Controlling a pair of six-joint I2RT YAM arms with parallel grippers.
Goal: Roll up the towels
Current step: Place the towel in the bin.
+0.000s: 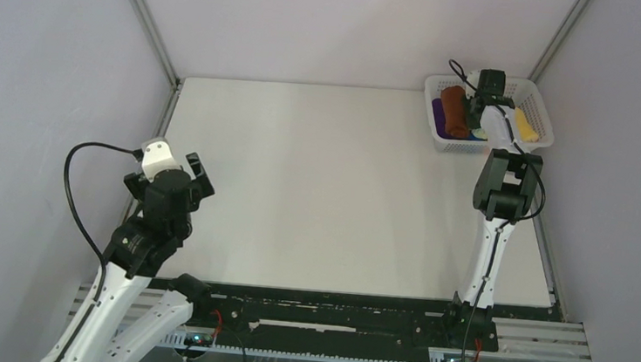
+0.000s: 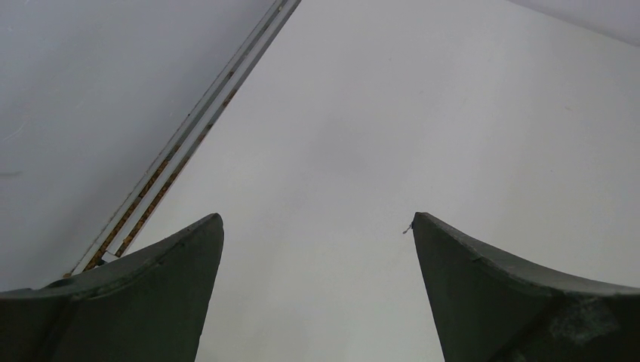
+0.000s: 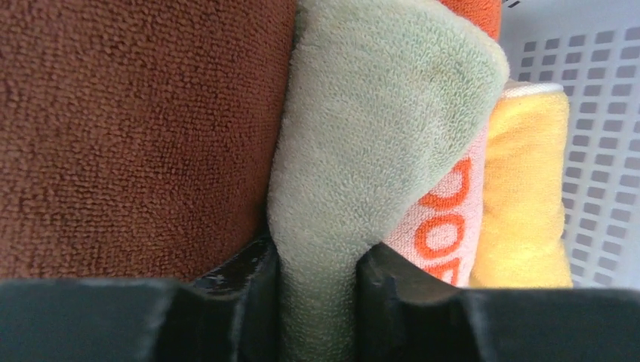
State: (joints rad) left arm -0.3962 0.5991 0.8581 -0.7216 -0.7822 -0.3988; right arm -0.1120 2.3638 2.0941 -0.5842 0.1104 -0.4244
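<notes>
At the table's (image 1: 316, 189) 1 o'clock corner sits a white perforated basket (image 1: 543, 113), with the right arm reaching into it from the 6 o'clock side. Right gripper (image 3: 317, 275) is only narrowly parted, with both fingers (image 3: 241, 294) clamped on a fold of the pale green-cream towel (image 3: 377, 128). Terry fills the whole gap between the pads, and in the wrist view the fold rises from the jaws toward 12 o'clock. Can't tell whether the fold is lifted off the basket floor. Rust-brown towel (image 3: 136, 136) presses against the fold at its 9 o'clock side and runs down to the finger on that side. In the top view it lies rolled in the basket's 9 o'clock half. Orange-lettered roll (image 3: 445, 219) touches the fold at 3 o'clock. Bright yellow roll (image 3: 528, 188) is just beyond that, near the basket wall. Purple roll (image 1: 436, 114) is at the basket's 9 o'clock edge, just beside the brown towel. A blue bit (image 1: 478, 135) shows at the 6 o'clock edge, too small to tell more. Left gripper (image 2: 317, 219) is well apart from all this, near the table's 8 o'clock edge. Its jaws are spread wide, with only bare tabletop showing between the fingers. The metal rail (image 2: 189, 136) along the table edge runs at its 10 o'clock.
</notes>
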